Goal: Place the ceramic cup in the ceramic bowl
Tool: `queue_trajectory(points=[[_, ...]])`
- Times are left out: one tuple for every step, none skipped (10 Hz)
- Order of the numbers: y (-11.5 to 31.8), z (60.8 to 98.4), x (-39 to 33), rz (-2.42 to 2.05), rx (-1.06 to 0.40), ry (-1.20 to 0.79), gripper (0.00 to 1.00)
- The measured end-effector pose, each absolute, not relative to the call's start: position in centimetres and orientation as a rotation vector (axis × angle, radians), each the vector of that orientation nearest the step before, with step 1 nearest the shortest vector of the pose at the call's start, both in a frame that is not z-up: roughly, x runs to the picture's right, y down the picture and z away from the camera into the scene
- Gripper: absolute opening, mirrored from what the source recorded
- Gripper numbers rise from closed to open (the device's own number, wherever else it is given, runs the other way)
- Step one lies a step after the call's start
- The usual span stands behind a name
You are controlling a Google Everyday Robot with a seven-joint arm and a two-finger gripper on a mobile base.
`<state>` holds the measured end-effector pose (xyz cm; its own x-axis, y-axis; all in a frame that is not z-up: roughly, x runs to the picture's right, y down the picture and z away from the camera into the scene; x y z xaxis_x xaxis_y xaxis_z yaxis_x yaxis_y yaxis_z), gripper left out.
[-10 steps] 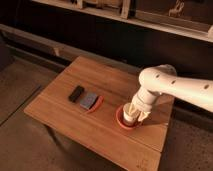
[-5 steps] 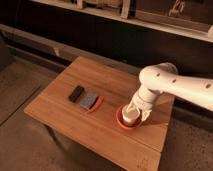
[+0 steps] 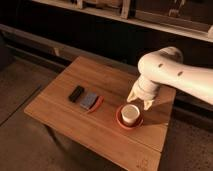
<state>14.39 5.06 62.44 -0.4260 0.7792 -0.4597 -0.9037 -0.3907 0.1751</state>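
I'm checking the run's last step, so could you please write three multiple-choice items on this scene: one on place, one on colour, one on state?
1. Where is the cup?
A. In the bowl
B. Beside the dark block
C. On the floor

2. What colour is the bowl?
A. Blue
B. Red-orange
C. Green

3. How does the cup stand?
A. On its side
B. Upside down
C. Upright

1 A: the bowl's rim rings the cup's base.
2 B: its rim shows red-orange.
3 C: its open mouth faces up, with the gripper just above and behind it.
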Motion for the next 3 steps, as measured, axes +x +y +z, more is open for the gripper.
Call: queue_trajectory(points=[[5.0, 62.41, 14.17, 1.966, -0.368, 0.485, 0.52], [5.01, 62.42, 14.16, 1.966, -0.368, 0.485, 0.57], [5.0, 62.43, 14.18, 1.965, -0.368, 0.485, 0.68]])
